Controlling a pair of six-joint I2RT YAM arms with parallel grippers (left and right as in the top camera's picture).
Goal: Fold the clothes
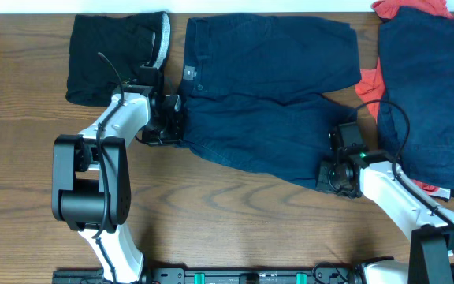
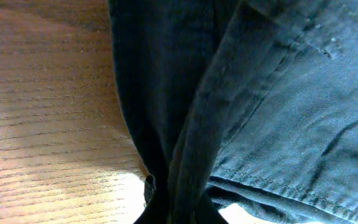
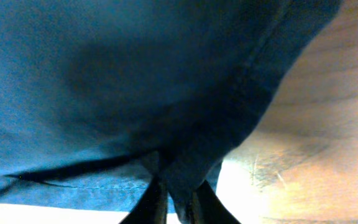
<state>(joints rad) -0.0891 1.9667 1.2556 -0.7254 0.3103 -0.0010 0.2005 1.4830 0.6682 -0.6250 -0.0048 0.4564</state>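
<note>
Navy-blue shorts lie spread across the middle of the wooden table, waistband at the left, legs to the right. My left gripper is shut on the shorts' lower waistband corner; in the left wrist view the pinched navy cloth rises in a fold between the fingers. My right gripper is closing on the hem of the nearer leg; in the right wrist view the navy cloth is between the fingertips.
A folded black piece with a grey band lies at the back left. A folded navy garment lies over red-orange pieces at the right. Bare wooden table runs along the front.
</note>
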